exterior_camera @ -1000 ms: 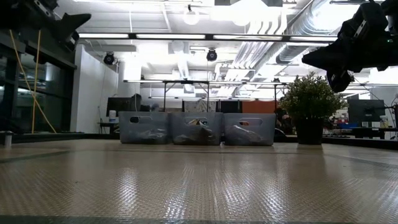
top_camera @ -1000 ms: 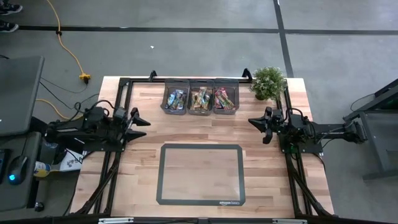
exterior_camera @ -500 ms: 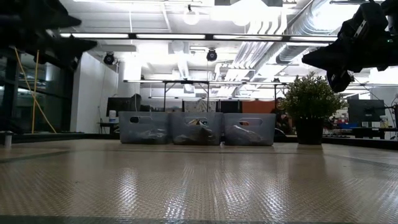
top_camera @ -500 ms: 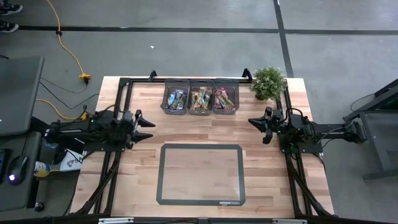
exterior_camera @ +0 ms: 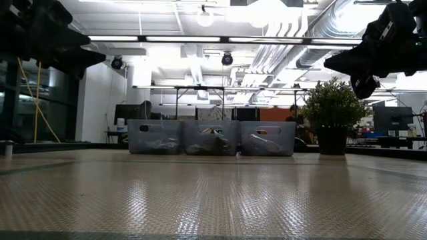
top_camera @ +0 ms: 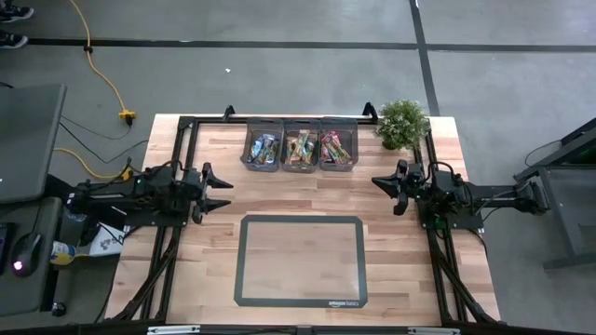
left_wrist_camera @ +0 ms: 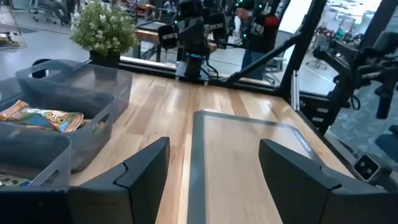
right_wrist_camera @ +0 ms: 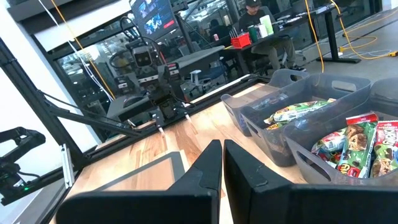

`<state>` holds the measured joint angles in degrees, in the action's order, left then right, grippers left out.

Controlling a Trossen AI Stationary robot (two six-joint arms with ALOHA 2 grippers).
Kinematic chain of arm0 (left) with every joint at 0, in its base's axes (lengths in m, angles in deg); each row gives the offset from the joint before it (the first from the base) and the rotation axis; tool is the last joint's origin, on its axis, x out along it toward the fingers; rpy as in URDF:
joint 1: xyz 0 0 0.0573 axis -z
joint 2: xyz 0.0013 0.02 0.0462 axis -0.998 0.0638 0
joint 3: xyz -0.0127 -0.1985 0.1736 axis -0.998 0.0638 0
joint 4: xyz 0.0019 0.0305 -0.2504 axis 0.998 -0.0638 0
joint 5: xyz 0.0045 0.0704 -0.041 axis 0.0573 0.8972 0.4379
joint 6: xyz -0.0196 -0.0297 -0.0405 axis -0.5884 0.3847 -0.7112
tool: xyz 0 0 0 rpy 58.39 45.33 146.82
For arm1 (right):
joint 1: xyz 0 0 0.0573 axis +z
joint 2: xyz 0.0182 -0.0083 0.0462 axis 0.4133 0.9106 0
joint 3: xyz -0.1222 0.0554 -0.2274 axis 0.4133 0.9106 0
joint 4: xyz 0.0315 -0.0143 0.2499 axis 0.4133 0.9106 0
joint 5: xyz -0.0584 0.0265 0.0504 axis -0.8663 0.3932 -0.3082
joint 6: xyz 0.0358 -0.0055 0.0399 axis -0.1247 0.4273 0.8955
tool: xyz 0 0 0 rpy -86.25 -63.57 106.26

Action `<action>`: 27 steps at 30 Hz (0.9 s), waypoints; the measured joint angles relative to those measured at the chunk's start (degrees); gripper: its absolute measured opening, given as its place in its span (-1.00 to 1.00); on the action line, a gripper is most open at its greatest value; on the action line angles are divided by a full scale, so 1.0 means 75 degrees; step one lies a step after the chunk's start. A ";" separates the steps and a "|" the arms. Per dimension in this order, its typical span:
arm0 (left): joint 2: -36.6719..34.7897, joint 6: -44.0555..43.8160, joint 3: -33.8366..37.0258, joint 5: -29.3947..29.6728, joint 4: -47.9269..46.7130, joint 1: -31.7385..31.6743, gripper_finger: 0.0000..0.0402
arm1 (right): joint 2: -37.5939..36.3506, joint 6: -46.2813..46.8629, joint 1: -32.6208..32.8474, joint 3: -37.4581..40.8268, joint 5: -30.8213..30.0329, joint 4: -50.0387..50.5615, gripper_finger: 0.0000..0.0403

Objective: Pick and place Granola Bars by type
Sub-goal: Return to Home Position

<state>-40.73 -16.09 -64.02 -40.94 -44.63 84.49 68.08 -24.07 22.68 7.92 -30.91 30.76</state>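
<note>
Left hand (top_camera: 227, 194) hovers wide, empty, over the bench's (top_camera: 279, 197) left; right hand (right_wrist_camera: 222, 147) hangs narrow, empty, opposite. Bars (top_camera: 300, 147) fill 3 bins (top_camera: 301, 170) at the back.

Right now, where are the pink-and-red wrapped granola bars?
In the high view, the pink-and-red wrapped granola bars lie in the rightmost of three dark grey plastic bins, the one nearest the small green potted plant.

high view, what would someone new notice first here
Three bins in a row at the far edge of the table, with bars sorted inside: blue, green-tan, pink. Then the plant at the far right corner. The left gripper, open, and right gripper, shut, sit at the sides.
</note>
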 joint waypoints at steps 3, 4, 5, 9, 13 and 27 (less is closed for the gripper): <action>-0.0002 0.0117 0.0000 -0.0043 -0.0139 0.0000 0.21 | 0.0000 -0.0002 0.0000 0.0000 -0.0001 -0.0001 -1.00; -0.0002 0.0171 0.0000 -0.0049 -0.0236 0.0001 0.21 | 0.0000 -0.0002 0.0000 0.0000 0.0000 0.0000 -1.00; -0.0002 0.0201 0.0000 -0.0027 -0.0342 0.0001 0.21 | 0.0000 -0.0003 0.0000 0.0000 0.0000 0.0000 -1.00; -0.0002 0.0196 0.0000 0.0133 -0.0960 0.0001 0.21 | 0.0000 -0.0002 0.0000 0.0000 0.0000 0.0000 -1.00; 0.0000 -0.0013 0.0000 0.0111 -0.1511 0.0001 0.21 | 0.0000 -0.0003 0.0000 0.0000 -0.0002 -0.0002 -1.00; 0.0001 -0.0066 0.0000 0.0120 -0.1916 -0.0002 0.21 | 0.0000 -0.0003 0.0000 0.0000 0.0000 -0.0003 -1.00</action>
<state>-40.72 -16.59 -64.02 -40.04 -59.00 84.48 68.08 -24.09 22.68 7.92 -30.91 30.74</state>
